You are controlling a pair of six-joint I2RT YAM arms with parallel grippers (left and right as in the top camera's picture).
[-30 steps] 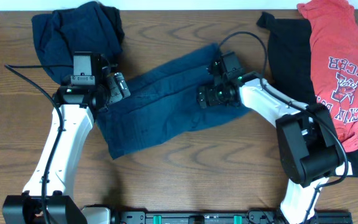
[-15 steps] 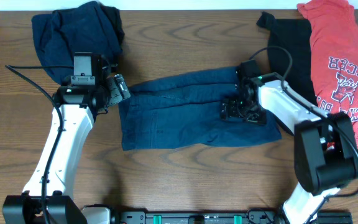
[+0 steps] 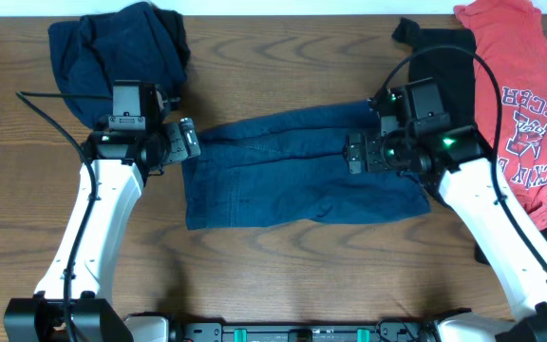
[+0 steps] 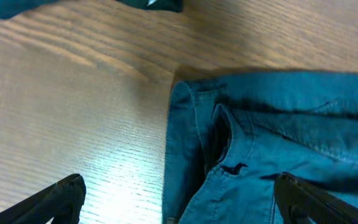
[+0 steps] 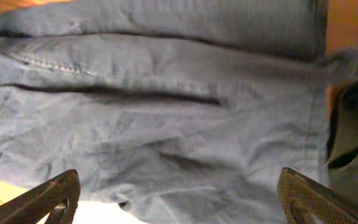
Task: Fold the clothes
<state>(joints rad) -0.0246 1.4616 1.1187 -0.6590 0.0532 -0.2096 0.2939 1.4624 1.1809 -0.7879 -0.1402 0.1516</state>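
left pincer [image 3: 186, 141]: released, fingers spread wide, holding nothing. It hovers at the left end of the denim shorts [image 3: 283, 176].
left pincer, wrist view: the two fingertips [image 4: 64, 193] stand far apart. Between them are bare wood on the left and the shorts' left edge on the right, with a pocket slit showing.
right pincer [image 3: 354, 154]: released, fingers wide apart, nothing gripped. It is over the right part of the shorts.
right pincer, wrist view: creased denim fills the span between the fingertips [image 5: 58, 193]. Dark fabric shows at the right margin.
denim shorts: navy blue, lying flat and lengthwise across the middle of the surface [image 3: 283, 57], between the two pincers. The upper edge slants a little and the lower edge is roughly straight.
black tee [image 3: 444, 71]: just beside the right end of the shorts, toward the far right. Whether they touch, I cannot tell.
red tee [image 3: 516, 104]: at the far right edge, lying partly over the black tee, white block lettering up.
dark navy pile [image 3: 117, 47]: bunched at the far left corner, behind the left arm, apart from the shorts.
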